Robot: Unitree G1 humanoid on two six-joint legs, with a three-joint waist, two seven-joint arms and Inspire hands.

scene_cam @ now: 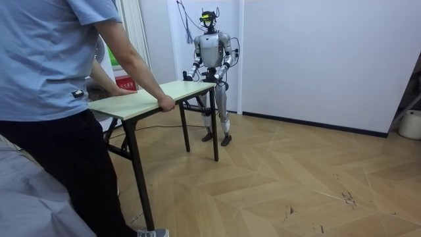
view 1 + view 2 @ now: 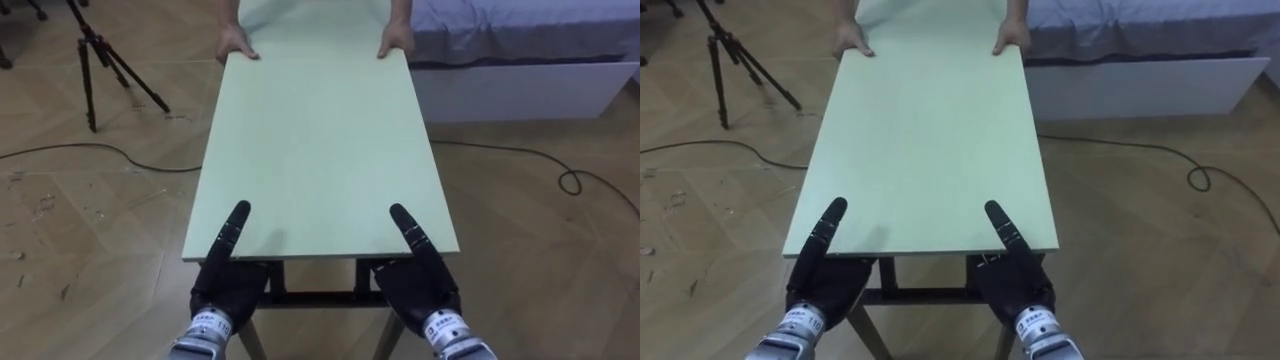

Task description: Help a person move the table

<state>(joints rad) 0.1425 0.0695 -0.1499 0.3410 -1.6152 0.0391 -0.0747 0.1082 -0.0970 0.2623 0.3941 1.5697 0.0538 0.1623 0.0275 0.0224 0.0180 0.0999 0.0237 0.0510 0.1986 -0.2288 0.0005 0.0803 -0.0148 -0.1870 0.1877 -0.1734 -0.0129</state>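
- The table's [image 2: 318, 150] near edge sits over the left hand [image 2: 228, 288] and right hand [image 2: 417, 285].
- Each lays a straight finger [image 2: 236, 225] on top.
- The rest are hidden beneath; I cannot tell their curl.
- A person's hands [image 2: 237, 44] hold the far edge.

table [image 2: 320, 150] | pale green top, dark legs | level, upright | on wood floor

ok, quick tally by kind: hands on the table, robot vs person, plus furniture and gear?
Robot hands: 2 (left hand, right hand)
Person's hands: 2
Table: 1
Bed: 1
Tripod: 1
Total: 7
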